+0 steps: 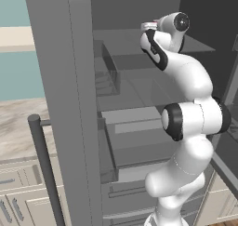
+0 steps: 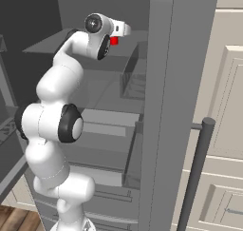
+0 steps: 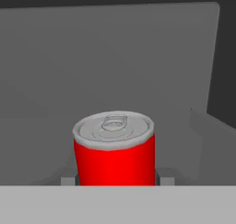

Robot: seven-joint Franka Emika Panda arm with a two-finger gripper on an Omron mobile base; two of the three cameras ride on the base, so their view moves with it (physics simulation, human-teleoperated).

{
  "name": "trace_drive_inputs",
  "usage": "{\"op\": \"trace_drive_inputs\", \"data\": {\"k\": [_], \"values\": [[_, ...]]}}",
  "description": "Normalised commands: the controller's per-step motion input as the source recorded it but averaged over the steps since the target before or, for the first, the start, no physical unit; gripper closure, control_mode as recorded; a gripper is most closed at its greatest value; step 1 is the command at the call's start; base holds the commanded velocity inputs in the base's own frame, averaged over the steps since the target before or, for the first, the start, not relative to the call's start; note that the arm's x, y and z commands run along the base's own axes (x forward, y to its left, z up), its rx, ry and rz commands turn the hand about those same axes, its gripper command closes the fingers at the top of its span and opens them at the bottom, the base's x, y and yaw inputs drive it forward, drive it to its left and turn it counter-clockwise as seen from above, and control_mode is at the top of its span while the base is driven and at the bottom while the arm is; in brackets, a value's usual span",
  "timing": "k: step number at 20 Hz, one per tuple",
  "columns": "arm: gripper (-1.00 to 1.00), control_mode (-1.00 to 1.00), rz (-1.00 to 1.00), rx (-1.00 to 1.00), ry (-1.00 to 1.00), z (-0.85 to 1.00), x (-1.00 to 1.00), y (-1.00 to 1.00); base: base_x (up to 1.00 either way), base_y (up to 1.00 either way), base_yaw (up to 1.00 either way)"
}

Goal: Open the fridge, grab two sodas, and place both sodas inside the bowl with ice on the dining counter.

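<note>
One small red cylindrical soda can (image 3: 114, 149) with a silver pull-tab lid sits upright on an upper shelf of the tall grey French-door fridge (image 1: 60, 81), doors swung open. My tool (image 3: 115, 180) is up at that shelf, a grey finger pad (image 3: 68, 180) on the left flank of the can and another on the right, around the middle of its body. Pads look at or very near the can wall; I can't tell if they're truly pinching yet or a hair short.

Risks, left to right:
- Left pad lands first → can skids or tips on the shelf.
- Hold sits around the middle of a smooth can → it could pivot or slip when I lift.
- Pulling out on the right → elbow or can could clip the open grey door (image 2: 178, 106) and its dark bar handle (image 2: 197, 173).

Second soda: can't place it from here.
</note>
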Motion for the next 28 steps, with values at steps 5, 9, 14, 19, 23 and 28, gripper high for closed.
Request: {"op": "trace_drive_inputs", "data": {"k": [5,9,14,19,23,28], "values": [[1.0,-1.0,0.0,0.0,0.01,-0.04,0.0,-0.01,0.0,0.0,0.0],[1.0,-1.0,0.0,0.0,-0.02,0.0,-0.06,0.0,0.0,0.0,0.0],[1.0,-1.0,0.0,0.0,-0.08,0.05,-0.57,0.08,0.0,0.0,0.0],[1.0,-1.0,0.0,0.0,-0.05,0.09,-0.76,0.28,0.0,0.0,0.0],[1.0,-1.0,0.02,0.0,-0.01,0.0,-0.88,0.32,0.0,0.0,0.0],[1.0,-1.0,0.03,0.0,0.0,0.08,-0.91,0.23,0.0,0.0,0.0]]}}
